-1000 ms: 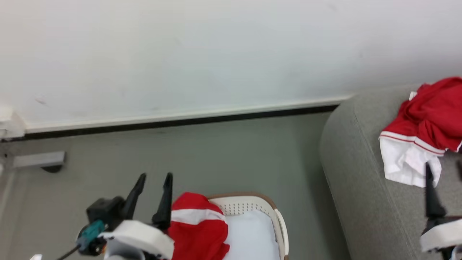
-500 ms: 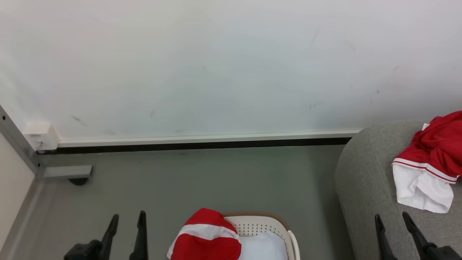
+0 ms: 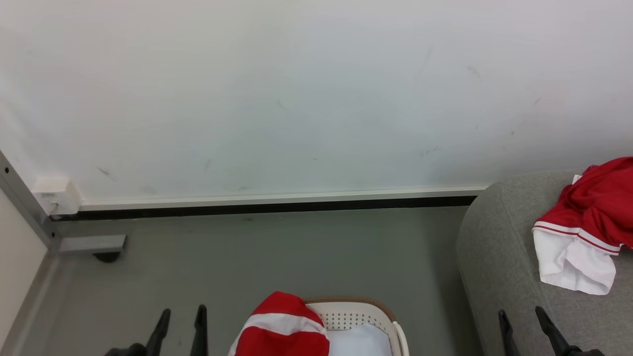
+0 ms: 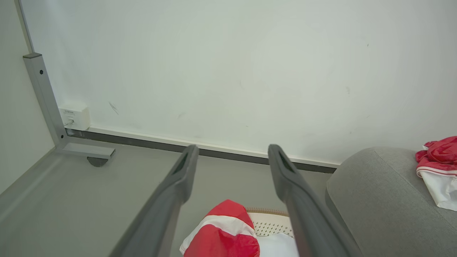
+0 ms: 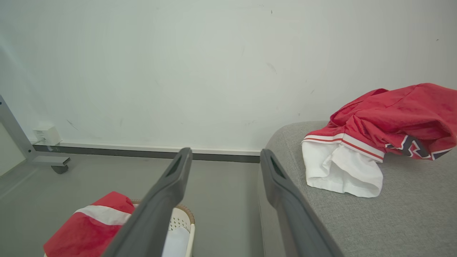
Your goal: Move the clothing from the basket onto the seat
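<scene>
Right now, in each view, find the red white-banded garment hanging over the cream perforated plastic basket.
Head view: red white-banded garment, bottom centre.
Left wrist view: garment, bottom centre.
Right wrist view: garment, bottom left.
Shared landmark: small white wall box, upper left of it in each.

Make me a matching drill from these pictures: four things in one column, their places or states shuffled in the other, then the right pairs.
1. red garment with a white hem
2. red garment with a white band
3. white pad
4. left gripper

A. flat inside the basket
B. jaws apart, left of the basket in the head view
C. lying on the grey seat
D. heaped at the basket's left side

Pairs: 1-C, 2-D, 3-A, 4-B.
</scene>
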